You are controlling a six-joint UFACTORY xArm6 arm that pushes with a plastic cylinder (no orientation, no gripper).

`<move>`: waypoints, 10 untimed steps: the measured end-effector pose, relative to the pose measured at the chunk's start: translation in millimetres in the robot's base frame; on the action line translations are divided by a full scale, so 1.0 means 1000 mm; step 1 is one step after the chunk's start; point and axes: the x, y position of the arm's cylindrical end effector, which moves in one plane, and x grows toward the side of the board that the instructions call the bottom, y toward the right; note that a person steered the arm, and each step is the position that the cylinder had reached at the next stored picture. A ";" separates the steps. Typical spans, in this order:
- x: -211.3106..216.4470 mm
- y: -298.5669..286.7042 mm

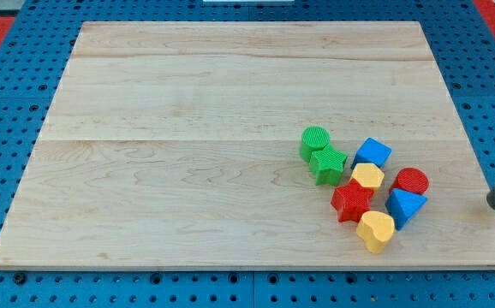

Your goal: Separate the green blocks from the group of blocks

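Note:
A green cylinder [314,141] and a green star [326,163] touch each other at the left side of a cluster of blocks on the wooden board [187,128]. The cluster also holds a blue cube [372,154], a yellow hexagon [367,177], a red star [351,202], a yellow heart [375,230], a red cylinder [411,181] and a blue triangle [406,206]. The green star touches the yellow hexagon's side. My tip [493,204] is at the view's right edge, right of the cluster and apart from every block.
The board lies on a blue pegboard table [8,128]. The board's right edge runs close to my tip. A red area shows at the view's top corners.

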 end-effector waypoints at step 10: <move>-0.050 -0.185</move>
